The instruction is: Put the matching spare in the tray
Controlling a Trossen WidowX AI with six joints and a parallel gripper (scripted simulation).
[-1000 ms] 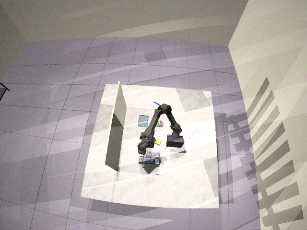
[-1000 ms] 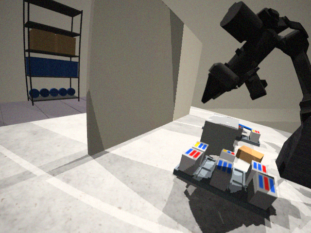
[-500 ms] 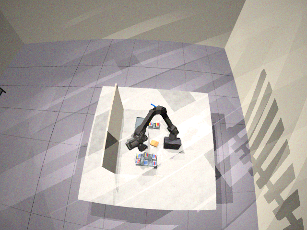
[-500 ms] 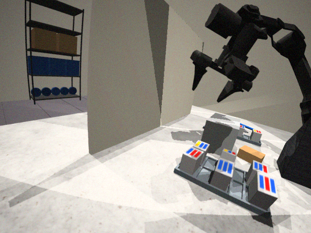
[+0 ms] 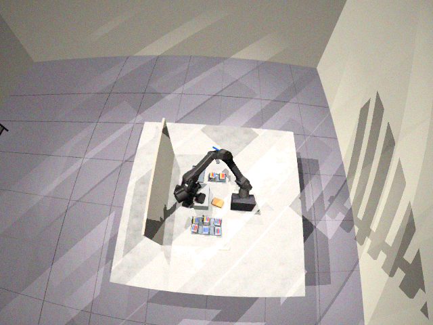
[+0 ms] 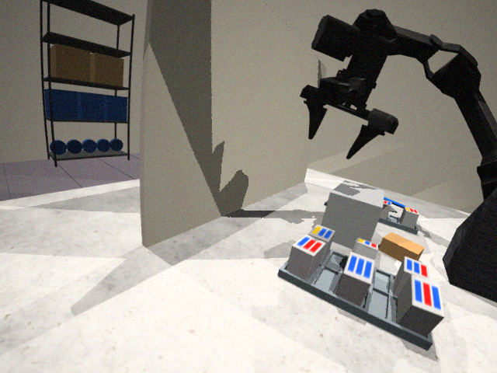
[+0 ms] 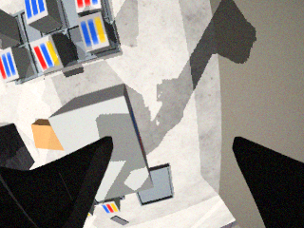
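Hovering wide open and empty, the black end effector [image 6: 348, 127] hangs above the grey mounted box [image 6: 352, 217]; the striped spares' rack [image 6: 304, 280] lies below, nearer the onlooker.
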